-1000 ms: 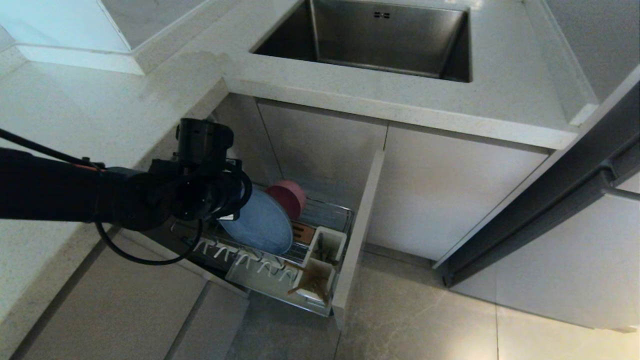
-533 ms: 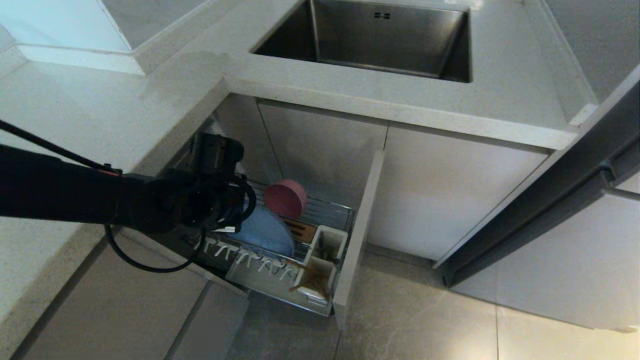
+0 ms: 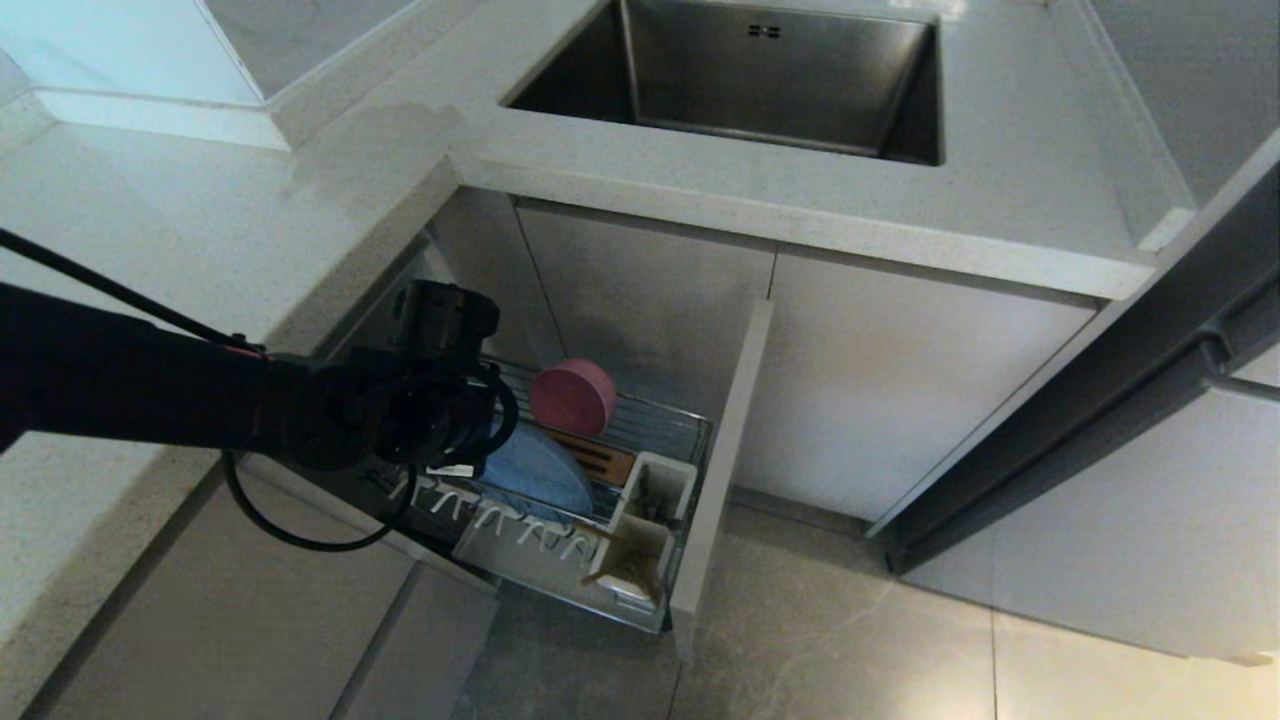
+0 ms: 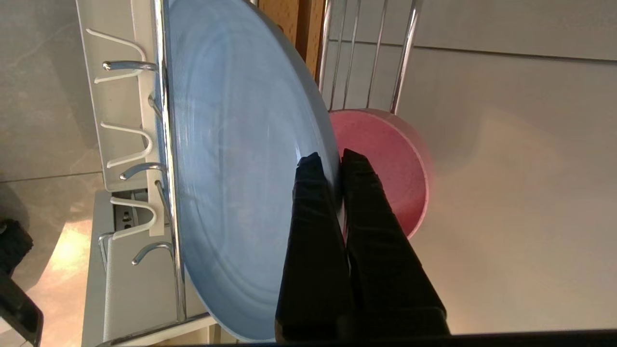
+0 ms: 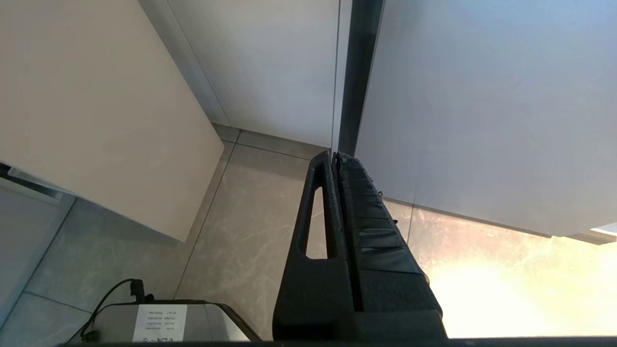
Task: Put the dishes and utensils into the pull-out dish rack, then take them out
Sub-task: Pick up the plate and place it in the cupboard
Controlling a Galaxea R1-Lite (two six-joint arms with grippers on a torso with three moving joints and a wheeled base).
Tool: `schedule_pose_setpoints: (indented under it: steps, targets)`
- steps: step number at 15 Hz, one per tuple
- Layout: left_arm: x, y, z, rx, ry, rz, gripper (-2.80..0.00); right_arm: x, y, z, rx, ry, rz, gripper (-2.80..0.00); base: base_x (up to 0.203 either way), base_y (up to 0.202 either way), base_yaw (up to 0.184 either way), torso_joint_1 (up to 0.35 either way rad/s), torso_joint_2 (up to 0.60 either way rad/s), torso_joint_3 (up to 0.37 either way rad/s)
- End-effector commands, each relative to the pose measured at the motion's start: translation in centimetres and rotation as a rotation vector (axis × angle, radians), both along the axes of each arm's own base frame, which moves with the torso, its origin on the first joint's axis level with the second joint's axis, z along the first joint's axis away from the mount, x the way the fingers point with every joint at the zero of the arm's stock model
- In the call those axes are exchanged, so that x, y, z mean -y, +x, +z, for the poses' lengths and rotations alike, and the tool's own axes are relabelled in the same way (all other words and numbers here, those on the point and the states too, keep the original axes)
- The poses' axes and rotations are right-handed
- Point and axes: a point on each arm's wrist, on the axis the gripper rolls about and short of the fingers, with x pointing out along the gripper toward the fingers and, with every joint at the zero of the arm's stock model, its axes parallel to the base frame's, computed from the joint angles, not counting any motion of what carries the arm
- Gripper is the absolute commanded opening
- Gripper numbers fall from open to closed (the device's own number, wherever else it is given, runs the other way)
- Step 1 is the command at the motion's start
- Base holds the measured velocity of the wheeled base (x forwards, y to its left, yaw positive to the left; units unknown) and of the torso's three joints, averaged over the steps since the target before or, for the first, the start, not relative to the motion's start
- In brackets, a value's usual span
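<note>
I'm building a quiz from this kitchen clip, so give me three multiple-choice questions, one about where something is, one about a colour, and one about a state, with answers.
1. Where are the chopsticks?
A. In the sink
B. In a white utensil cup of the pull-out dish rack
C. On the counter

2. What colour is the bowl behind the plate?
A. Pink
B. Green
C. Black

3. How is the left gripper?
A. Wide open above the rack
B. Shut on the plate's rim
C. Shut on the bowl

Answers:
1 B, their tips stick out of the front cup in the head view.
2 A, it shows pink in the head and left wrist views.
3 B, the left wrist view shows its fingers pinching the blue rim.
</note>
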Motion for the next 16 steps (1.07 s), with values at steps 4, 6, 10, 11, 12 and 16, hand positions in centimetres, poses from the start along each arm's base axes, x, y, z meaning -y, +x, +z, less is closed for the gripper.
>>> schedule_pose_setpoints:
  steps: [4,6,10,11,12,16]
  targets:
    - [0.1,0.2,0.3,0.013,-0.011,0.007,-2.80,0.0,0.0,0.0,0.001,0.000,0.001,-2.80,0.000,0.000,0.000,0.000,0.00,0.000]
    - [0.1,0.2,0.4,0.020,-0.013,0.007,-2.80,0.0,0.0,0.0,0.001,0.000,0.001,-2.80,0.000,0.000,0.000,0.000,0.00,0.000]
    - [0.1,0.1,0.7,0.023,-0.003,0.001,0.00,0.0,0.0,0.0,0.001,0.000,0.001,-2.80,0.000,0.000,0.000,0.000,0.00,0.000]
    - [0.1,0.1,0.8,0.025,0.004,-0.003,0.00,0.0,0.0,0.0,0.001,0.000,0.001,-2.80,0.000,0.000,0.000,0.000,0.00,0.000]
    - [0.0,0.0,1.1,0.033,0.002,-0.002,0.00,0.0,0.0,0.0,0.001,0.000,0.001,-2.80,0.000,0.000,0.000,0.000,0.00,0.000]
    - [-0.2,-0.5,2.2,0.061,0.008,-0.010,0.00,0.0,0.0,0.0,0.001,0.000,0.001,-2.80,0.000,0.000,0.000,0.000,0.00,0.000]
